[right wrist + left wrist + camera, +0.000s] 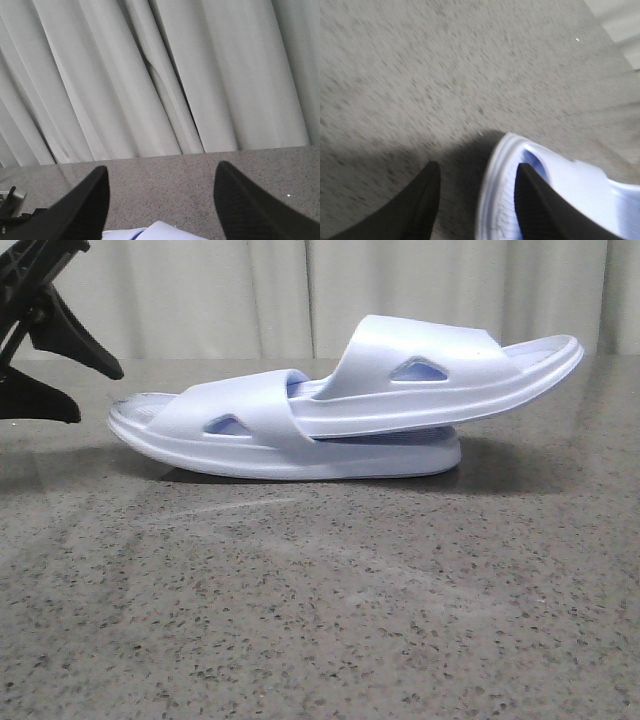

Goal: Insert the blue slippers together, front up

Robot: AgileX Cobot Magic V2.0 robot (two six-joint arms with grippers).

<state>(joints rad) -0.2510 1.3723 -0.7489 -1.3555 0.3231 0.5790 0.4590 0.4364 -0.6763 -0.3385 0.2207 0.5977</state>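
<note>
Two pale blue slippers lie nested on the grey speckled table. The lower slipper (pixel 250 418) sits sole down. The upper slipper (pixel 440 360) is pushed under the lower one's strap and tilts up to the right. My left gripper (pixel 98 392) hangs open up and to the left of the lower slipper's left end, apart from it. In the blurred left wrist view the left gripper (pixel 478 166) has one finger (pixel 535 205) over the slipper's (pixel 575 185) footbed and the other over the table. My right gripper (pixel 161 167) is open and empty, with a slipper edge (pixel 160 231) below it.
A pale curtain (pixel 200 290) closes off the table's far edge. The speckled tabletop (pixel 320 620) runs in front of the slippers. A bit of metal hardware (pixel 10 202) shows at the edge of the right wrist view.
</note>
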